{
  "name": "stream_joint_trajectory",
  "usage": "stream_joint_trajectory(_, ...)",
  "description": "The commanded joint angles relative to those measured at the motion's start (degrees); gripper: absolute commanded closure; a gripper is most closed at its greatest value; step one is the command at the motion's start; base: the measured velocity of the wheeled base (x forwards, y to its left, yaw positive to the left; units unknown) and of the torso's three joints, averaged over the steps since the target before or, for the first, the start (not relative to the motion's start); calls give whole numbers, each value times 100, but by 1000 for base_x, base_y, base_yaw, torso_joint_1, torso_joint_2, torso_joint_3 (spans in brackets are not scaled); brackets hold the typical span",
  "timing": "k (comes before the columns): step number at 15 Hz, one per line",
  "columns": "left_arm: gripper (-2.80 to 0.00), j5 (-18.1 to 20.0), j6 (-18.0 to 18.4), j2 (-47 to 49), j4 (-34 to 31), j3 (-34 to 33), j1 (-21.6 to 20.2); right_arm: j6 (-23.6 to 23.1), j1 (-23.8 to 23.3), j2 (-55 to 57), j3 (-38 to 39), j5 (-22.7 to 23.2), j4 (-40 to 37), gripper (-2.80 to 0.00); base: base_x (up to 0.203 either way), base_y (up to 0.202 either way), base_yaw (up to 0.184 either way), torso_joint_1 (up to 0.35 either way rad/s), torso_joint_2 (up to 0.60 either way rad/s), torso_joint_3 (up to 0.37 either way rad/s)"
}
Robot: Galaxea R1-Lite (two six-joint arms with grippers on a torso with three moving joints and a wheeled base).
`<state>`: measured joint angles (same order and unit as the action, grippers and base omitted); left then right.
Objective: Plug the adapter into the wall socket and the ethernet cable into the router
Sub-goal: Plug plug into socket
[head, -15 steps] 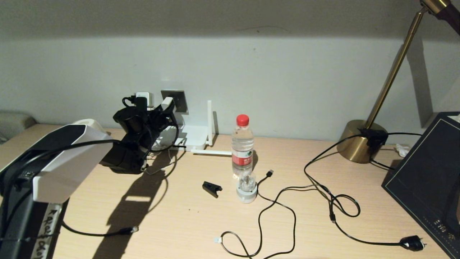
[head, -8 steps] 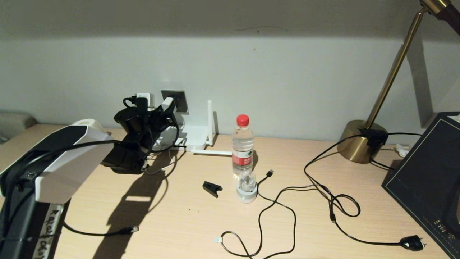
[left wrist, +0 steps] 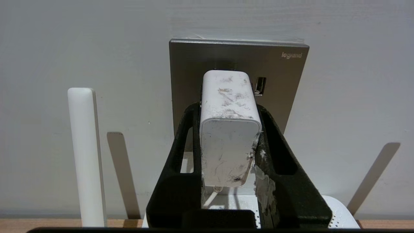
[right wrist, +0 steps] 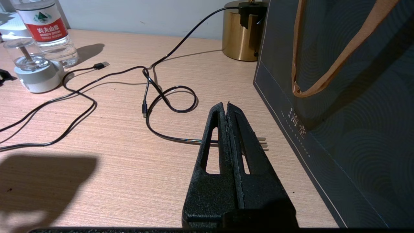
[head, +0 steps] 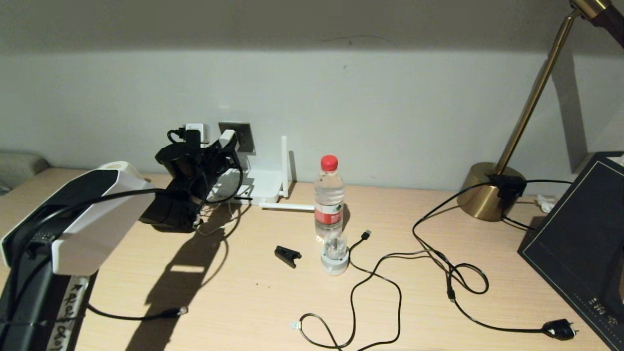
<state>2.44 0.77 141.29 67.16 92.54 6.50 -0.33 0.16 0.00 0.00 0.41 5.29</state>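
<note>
My left gripper point(left wrist: 229, 108) is shut on the white adapter point(left wrist: 230, 129), one black finger on each side. The adapter's far end meets the brushed grey wall socket point(left wrist: 284, 81); its pins are hidden, and its thin white cord hangs beneath. In the head view the adapter point(head: 227, 138) sits at the wall socket point(head: 243, 138), above the white router point(head: 263, 185). The ethernet cable's clear connector point(head: 181, 309) lies on the desk at the near left. My right gripper point(right wrist: 225, 105) is shut and empty, low over the desk at the right and out of the head view.
A water bottle point(head: 329, 195), a small white device point(head: 335, 256) and a black clip point(head: 287, 255) stand mid-desk. Black USB cable point(head: 365, 234) and mains plug point(head: 559, 330) trail rightward. Brass lamp base point(head: 487, 192) and dark bag point(head: 580, 239) fill the right. Another white plug point(head: 195, 131) sits left of the socket.
My left arm has pushed slightly forward, carrying the adapter closer against the socket plate. Nothing else has moved.
</note>
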Motion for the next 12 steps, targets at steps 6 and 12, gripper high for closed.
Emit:
stream_joint_trajectory(6, 0, 2, -6, 21, 7, 54, -8, -2, 2, 9, 202, 2, 7, 0, 0, 0, 0, 0, 0, 0)
stream_joint_trajectory(12, 0, 0, -2, 116, -169, 373, -8, -2, 2, 9, 202, 2, 7, 0, 0, 0, 0, 0, 0, 0)
